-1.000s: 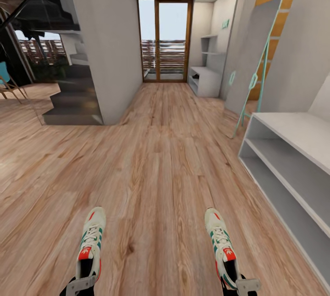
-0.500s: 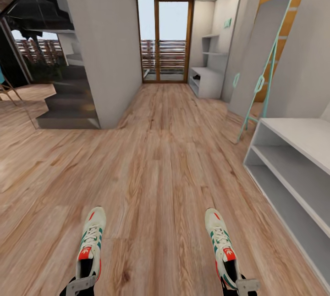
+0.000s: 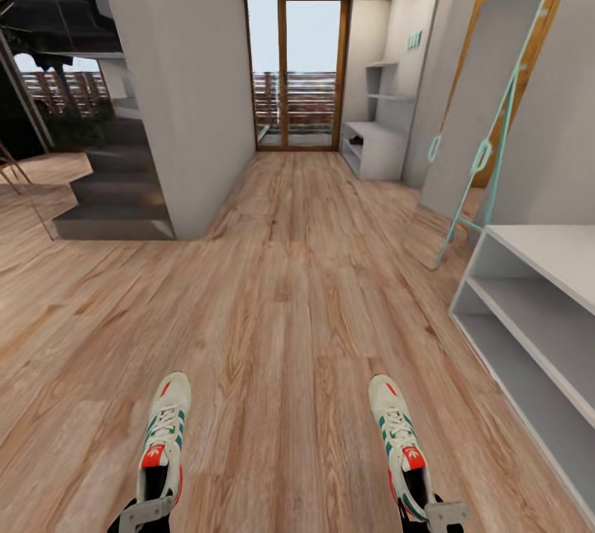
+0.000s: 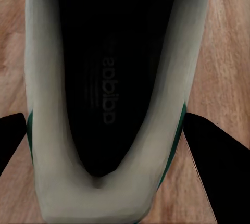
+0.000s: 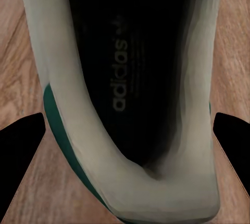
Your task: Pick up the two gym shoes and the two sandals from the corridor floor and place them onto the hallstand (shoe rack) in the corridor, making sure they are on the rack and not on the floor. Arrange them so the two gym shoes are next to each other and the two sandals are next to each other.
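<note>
Both gym shoes are lifted off the corridor floor (image 3: pixel 289 310), toes pointing ahead. My left gripper (image 3: pixel 145 514) is shut on the heel of the left gym shoe (image 3: pixel 165 432). My right gripper (image 3: pixel 431 515) is shut on the heel of the right gym shoe (image 3: pixel 402 440). In the left wrist view, the left gripper (image 4: pixel 104 125) has black fingers (image 4: pixel 213 166) flanking the shoe's dark insole (image 4: pixel 104 78). The right wrist view shows the same for the right gripper (image 5: pixel 127 125) and its shoe (image 5: pixel 130 78). The light-grey hallstand (image 3: pixel 376 149) stands far down the corridor on the right, with a small dark shape on its low tier. I cannot make out the sandals.
A plain low white shelf unit (image 3: pixel 537 310) is close on my right. A teal-framed mirror (image 3: pixel 487 103) stands on its own legs beyond it. A grey wall block (image 3: pixel 182 87) and dark stairs (image 3: pixel 116 194) stand on the left. A glass door (image 3: pixel 297 70) ends the corridor.
The whole view has shifted: I have rolled forward, so the white shelf unit and mirror sit further right and nearer. Both shoes stay held at the same spots in the picture.
</note>
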Robot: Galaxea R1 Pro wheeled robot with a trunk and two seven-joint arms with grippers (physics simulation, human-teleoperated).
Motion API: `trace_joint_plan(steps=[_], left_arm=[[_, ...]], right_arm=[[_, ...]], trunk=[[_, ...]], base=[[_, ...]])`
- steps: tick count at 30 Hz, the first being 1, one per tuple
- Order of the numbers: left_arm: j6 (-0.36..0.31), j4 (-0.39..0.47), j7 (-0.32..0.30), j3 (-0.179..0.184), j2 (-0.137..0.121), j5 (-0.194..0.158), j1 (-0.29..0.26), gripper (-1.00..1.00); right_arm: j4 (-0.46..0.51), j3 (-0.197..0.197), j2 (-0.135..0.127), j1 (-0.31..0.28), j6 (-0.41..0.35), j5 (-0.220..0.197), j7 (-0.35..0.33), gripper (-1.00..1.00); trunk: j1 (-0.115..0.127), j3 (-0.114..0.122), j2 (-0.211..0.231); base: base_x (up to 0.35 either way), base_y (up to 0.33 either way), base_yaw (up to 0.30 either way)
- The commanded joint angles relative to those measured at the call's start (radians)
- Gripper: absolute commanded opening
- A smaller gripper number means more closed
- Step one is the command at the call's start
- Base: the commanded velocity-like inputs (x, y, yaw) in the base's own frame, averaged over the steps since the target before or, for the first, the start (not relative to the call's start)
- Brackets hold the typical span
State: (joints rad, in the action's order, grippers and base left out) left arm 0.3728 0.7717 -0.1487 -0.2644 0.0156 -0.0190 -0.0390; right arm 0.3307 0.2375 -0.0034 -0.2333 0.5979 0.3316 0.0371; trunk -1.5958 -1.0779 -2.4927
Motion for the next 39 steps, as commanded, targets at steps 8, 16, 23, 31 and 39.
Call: trace_joint_plan(steps=[8, 16, 23, 31, 39], left_arm=[[0.001, 0.000, -0.011, -0.006, 0.001, -0.002, 0.000, -1.00], [0.001, 0.000, -0.011, -0.006, 0.001, -0.002, -0.001, -1.00], [0.001, 0.000, -0.011, -0.006, 0.001, -0.002, -0.001, -1.00], [0.001, 0.000, -0.011, -0.006, 0.001, -0.002, 0.000, -1.00], [0.001, 0.000, -0.011, -0.006, 0.001, -0.002, 0.000, -1.00]], right_arm=[[-0.001, 0.005, 0.000, -0.001, 0.003, 0.010, 0.004, -1.00], [-0.001, 0.005, 0.000, 0.000, 0.003, 0.010, 0.004, -1.00], [-0.001, 0.005, 0.000, -0.001, 0.003, 0.010, 0.004, -1.00], [-0.001, 0.005, -0.001, -0.001, 0.003, 0.010, 0.004, -1.00], [-0.001, 0.005, -0.001, 0.000, 0.003, 0.010, 0.004, -1.00]], trunk=[[0.000, -0.001, 0.000], [0.000, -0.001, 0.000], [0.000, -0.001, 0.000], [0.000, -0.001, 0.000], [0.000, -0.001, 0.000]], base=[[0.339, 0.000, 0.000], [0.338, 0.000, 0.000], [0.339, 0.000, 0.000], [0.339, 0.000, 0.000], [0.339, 0.000, 0.000]])
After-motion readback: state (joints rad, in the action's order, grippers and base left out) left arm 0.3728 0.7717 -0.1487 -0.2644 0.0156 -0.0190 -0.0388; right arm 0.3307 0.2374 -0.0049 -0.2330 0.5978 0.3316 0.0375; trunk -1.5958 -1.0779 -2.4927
